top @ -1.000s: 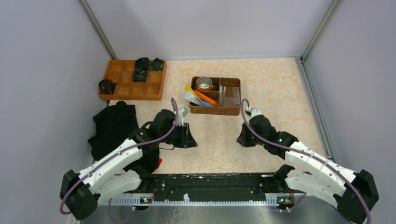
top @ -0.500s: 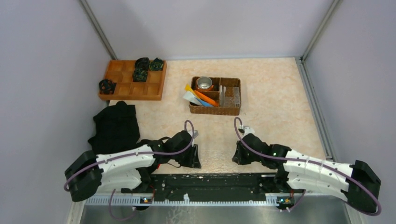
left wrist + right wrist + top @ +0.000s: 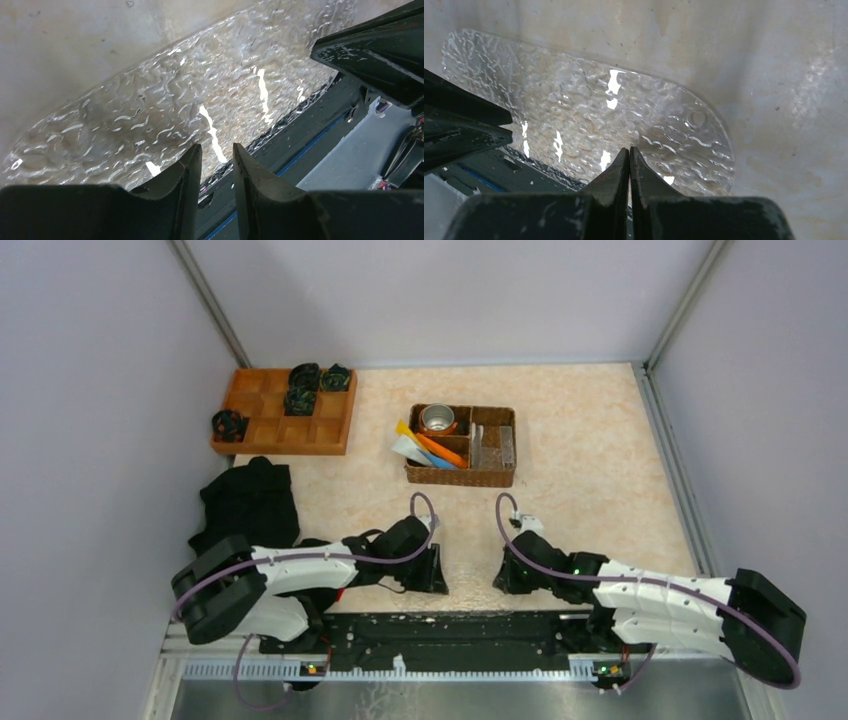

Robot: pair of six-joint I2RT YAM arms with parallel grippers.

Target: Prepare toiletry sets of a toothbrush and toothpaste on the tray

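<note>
Retreat from the basket at 12 o'clock down to the 6 o'clock edge of the bench, made by both arms within the last second. Now flanking the tray, with the left gripper on its 9 o'clock side and the right gripper on its 3 o'clock side, both low over the clear bumpy plastic. Left fingers a narrow gap apart with nothing between them; right fingers pinched fully together, likewise empty. Brought nothing along: coloured tubes up in the basket, toothbrushes too small to pick out, none of either on the tray. Reads as a move on the tray itself, perhaps to take or shift its near edge, not a delivery. Leaves every set yet to be made. Cannot tell whether either gripper touches the plastic.
</note>
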